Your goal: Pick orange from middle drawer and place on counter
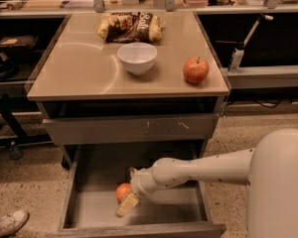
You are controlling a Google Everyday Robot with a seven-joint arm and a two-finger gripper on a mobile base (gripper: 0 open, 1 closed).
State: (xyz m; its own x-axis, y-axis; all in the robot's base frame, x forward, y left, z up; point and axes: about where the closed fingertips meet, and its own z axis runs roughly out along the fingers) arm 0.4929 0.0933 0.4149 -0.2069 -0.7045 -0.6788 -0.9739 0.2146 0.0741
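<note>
The orange (121, 193) lies on the grey floor of the open middle drawer (89, 209), near its centre. My gripper (129, 189) reaches into the drawer from the right on a white arm. It is open, with one fingertip behind the orange and the other, yellowish one (127, 206) in front of it, so the orange sits partly between them. The wrist hides the orange's right side. The glossy beige counter (79, 76) is above, on top of the drawer unit.
On the counter stand a white bowl (137, 57), a red-yellow apple (195, 70) at the right and a snack bag (131, 27) at the back. A shut drawer with pale scratches (134, 128) overhangs the open one. A shoe (7, 222) is at the lower left.
</note>
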